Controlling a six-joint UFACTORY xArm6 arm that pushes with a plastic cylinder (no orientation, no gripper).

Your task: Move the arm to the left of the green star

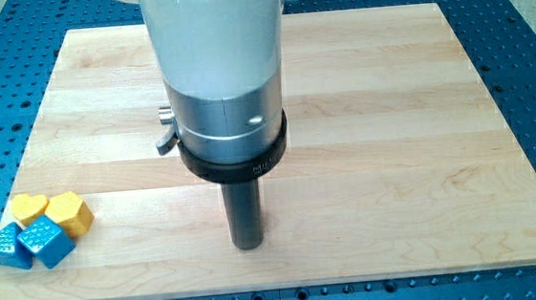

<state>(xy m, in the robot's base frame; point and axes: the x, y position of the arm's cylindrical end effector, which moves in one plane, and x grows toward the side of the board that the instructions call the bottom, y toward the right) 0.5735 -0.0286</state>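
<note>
Pale wooden worktop (390, 112), planks with fine lengthwise grain, smooth matte finish, set on a blue perforated base (528, 43). The arm (216, 39) comes down from the view's top centre: a wide glossy white cylinder, then a brushed-metal band with a small side knob, then a black collar, then the dark round rod. My tip (248, 246) sits on the worktop, low and a little left of centre. There is no gripper on this rig, just the plain rod, so nothing is held or clasped. Four blocks cluster far to the view's left of my tip, well apart from it, near the worktop's lower left corner. Yellow heart (29, 206) at the cluster's top left; yellow hexagon-like block (70, 213) just right of it, touching. Below them, two blue blocks: one (4, 246) at the far left, faceted, shape unclear; the other (45, 242) just beside it, roughly cube-like, touching the yellow hexagon-like block. All four look like painted solid pieces with crisp edges. The green star does not show anywhere in this view; whether the arm hides it cannot be told.
</note>
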